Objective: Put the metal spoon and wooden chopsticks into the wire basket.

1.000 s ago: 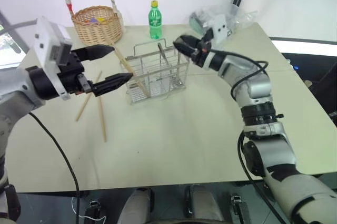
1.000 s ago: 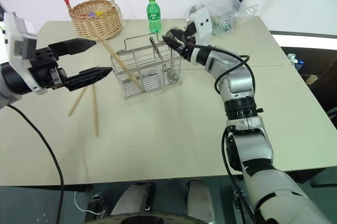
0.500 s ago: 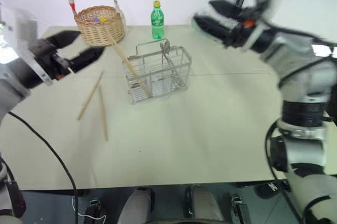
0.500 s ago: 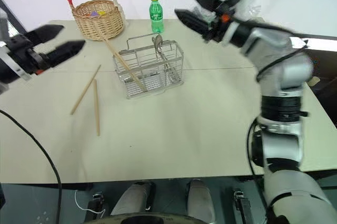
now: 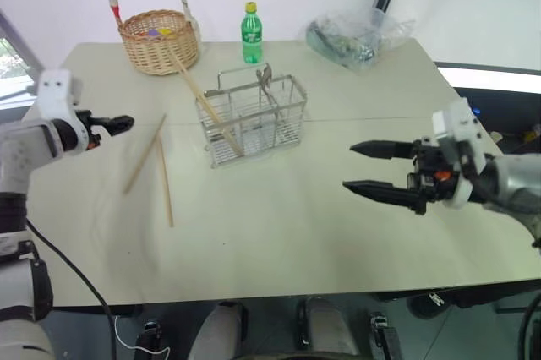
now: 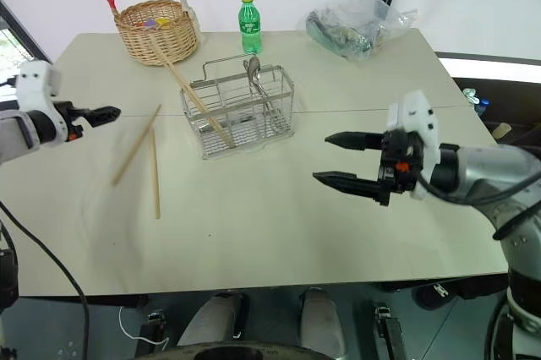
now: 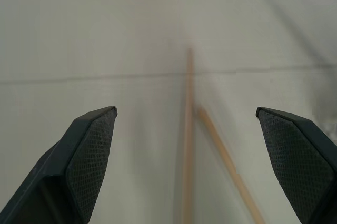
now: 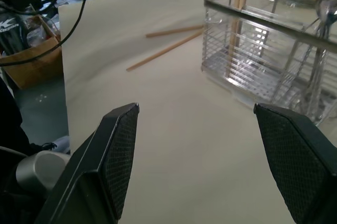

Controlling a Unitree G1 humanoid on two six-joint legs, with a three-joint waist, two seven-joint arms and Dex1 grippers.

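1. Head views. We see the wire basket (image 5: 252, 119) standing near the middle of the desk (image 5: 279, 225), toward its far edge. The metal spoon (image 5: 266, 81) stands upright in the basket's right part, bowl up. Two of the wooden chopsticks (image 5: 203, 100) lean in the basket's left part, their tops pointing toward the far left corner. Two more chopsticks (image 5: 155, 166) lie flat on the desk between the basket and the left edge. The left gripper (image 5: 114, 123) hovers by the left edge, jaws spread and empty. The right gripper (image 5: 372, 168) hangs over the near right part of the desk, jaws spread, holding nothing. A wicker basket (image 5: 158, 37), a green bottle (image 5: 249, 33) and a plastic bag (image 5: 355, 35) sit along the far edge.

2. Left wrist view. We see the two flat chopsticks (image 7: 188, 145) on the desk between the wide-spread jaws.

3. Right wrist view. We see the wire basket (image 8: 263, 61), the leaning chopsticks (image 8: 239, 8) and the spoon (image 8: 329, 6) beyond the spread jaws.
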